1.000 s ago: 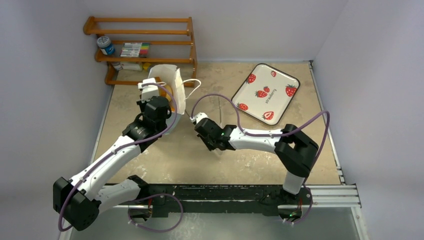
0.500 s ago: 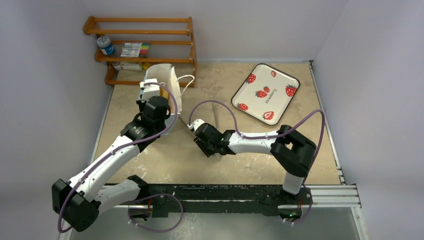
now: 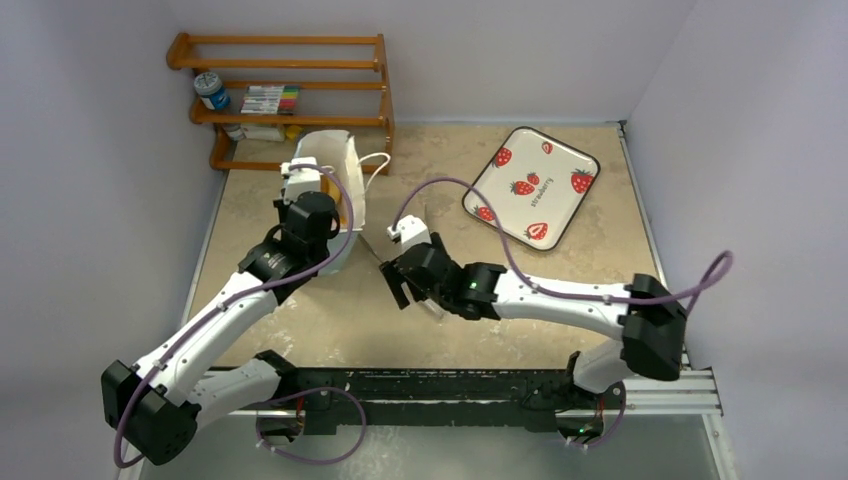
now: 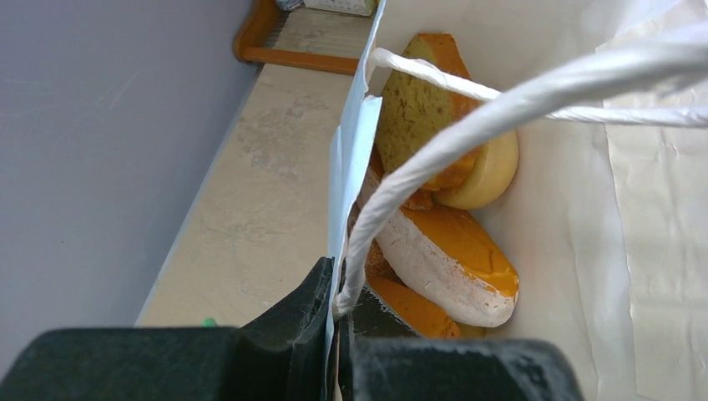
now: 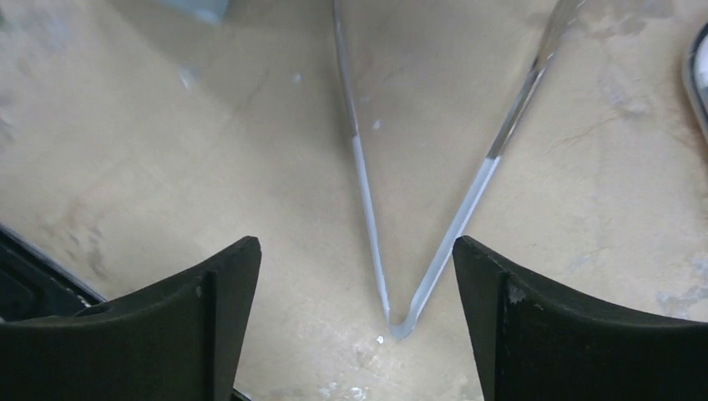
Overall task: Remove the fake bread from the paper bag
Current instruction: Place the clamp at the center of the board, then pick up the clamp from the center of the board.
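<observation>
Paper bag (image 4: pixel 576 242) in closed left pincer (image 4: pixel 336 327)

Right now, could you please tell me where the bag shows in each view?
Top external: the bag stands upper left of centre, just below the rack, partly behind the left arm.
Left wrist: the bag's white inside fills the right half, with bread in it; the left gripper pinches its edge.
Right wrist: not clearly in it; a bluish corner at the top edge may be it.
Shared landmark: the beige table.

paper bag (image 4: pixel 584 209) mouth open, cord handles (image 4: pixel 518 102) across it, left claw (image 4: pixel 336 286) pinching its rim
</observation>
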Robot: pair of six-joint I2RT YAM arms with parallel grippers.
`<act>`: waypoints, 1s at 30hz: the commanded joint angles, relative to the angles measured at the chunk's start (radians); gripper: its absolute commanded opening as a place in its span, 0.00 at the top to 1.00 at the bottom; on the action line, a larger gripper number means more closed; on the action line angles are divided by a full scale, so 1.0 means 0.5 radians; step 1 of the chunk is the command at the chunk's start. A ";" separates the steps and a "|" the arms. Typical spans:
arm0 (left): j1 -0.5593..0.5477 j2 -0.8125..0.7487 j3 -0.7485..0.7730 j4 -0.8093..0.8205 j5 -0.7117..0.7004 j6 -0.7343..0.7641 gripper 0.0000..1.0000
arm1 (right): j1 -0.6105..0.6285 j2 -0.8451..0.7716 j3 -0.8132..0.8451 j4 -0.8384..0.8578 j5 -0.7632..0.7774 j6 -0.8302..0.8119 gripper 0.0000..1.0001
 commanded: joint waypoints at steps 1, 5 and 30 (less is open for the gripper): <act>0.011 -0.086 0.015 -0.031 0.115 -0.029 1.00 | -0.010 -0.236 -0.152 0.181 0.242 0.220 0.09; 0.010 -0.093 0.055 -0.194 0.188 -0.073 1.00 | -0.026 -0.151 -0.245 0.243 0.274 0.253 0.08; 0.009 0.024 0.175 -0.431 0.198 0.047 1.00 | -0.100 0.477 -0.262 0.573 0.280 0.174 0.00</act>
